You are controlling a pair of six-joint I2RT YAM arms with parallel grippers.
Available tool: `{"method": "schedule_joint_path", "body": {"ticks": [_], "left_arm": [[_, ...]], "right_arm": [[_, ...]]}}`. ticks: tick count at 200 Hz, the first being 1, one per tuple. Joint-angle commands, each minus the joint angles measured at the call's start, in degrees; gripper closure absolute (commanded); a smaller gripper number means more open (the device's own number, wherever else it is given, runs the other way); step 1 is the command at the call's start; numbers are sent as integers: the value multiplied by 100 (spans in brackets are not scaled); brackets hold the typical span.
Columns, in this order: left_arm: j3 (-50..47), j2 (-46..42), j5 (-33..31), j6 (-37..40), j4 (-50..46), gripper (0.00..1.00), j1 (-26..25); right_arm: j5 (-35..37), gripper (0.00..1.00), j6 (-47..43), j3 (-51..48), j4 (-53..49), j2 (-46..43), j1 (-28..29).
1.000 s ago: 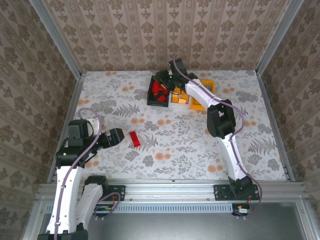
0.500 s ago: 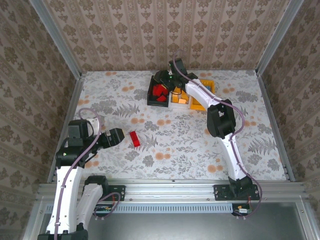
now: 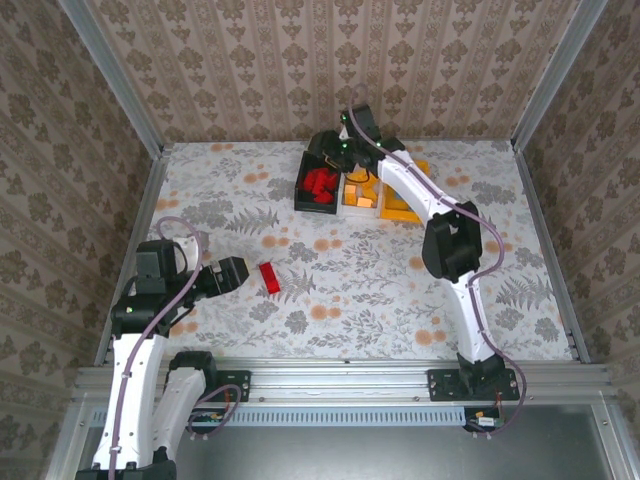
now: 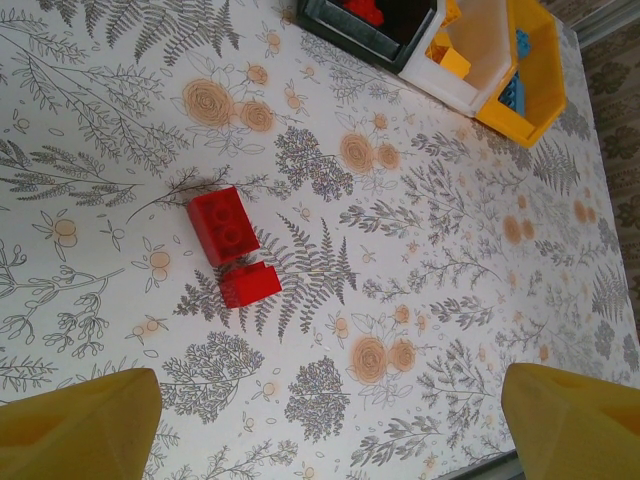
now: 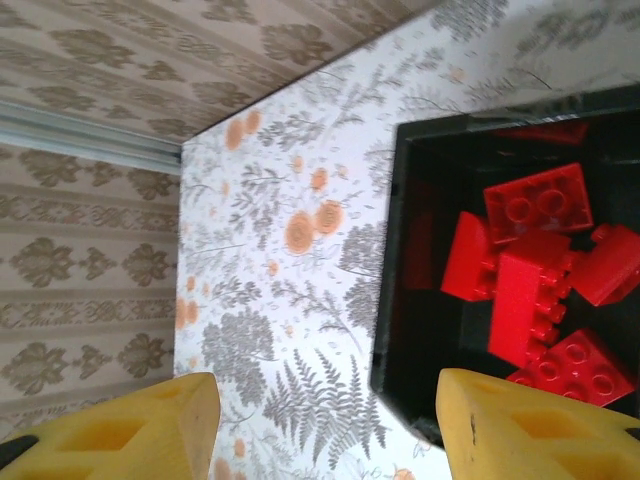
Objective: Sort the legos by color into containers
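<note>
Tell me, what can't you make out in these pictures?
Top view: the right arm covers part of the white tray, so its orange bricks can't be counted.
Left wrist view: the wall of the yellow tray hides most blue bricks.
Right wrist view: the picture edge cuts off the black tray; its red bricks can't be counted.

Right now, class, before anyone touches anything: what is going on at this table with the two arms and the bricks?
Two robot arms are sorting toy bricks by colour. The right pincer hovers open and empty at the black tray, which holds a heap of red bricks. The left pincer, also open, faces two loose red bricks lying on the table. Nothing is being held.
</note>
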Motion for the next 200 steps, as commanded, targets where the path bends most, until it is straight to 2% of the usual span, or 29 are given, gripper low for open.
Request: {"method": "schedule_joint_path", "body": {"ticks": [1,20,75,131,200], "left_arm": [[-41,-59,116,150,115,11,-40],[-39,-50,89,144,114,10,-114],[-43,29,127,151,131,10,-215],[-57,14,406,190,217,1,-260],[-79,-123,498,199,263,0,-291]], "right_arm": [[-36,39,-493,-29,-329,-576,70],[-281,39,-739,16,-452,-780,80],[-1161,38,-1808,648,-2098,-1048,265],[-1210,35,-2739,278,-3219,-1542,817],[-845,32,-2736,-991,-3149,-2106,1468]]}}
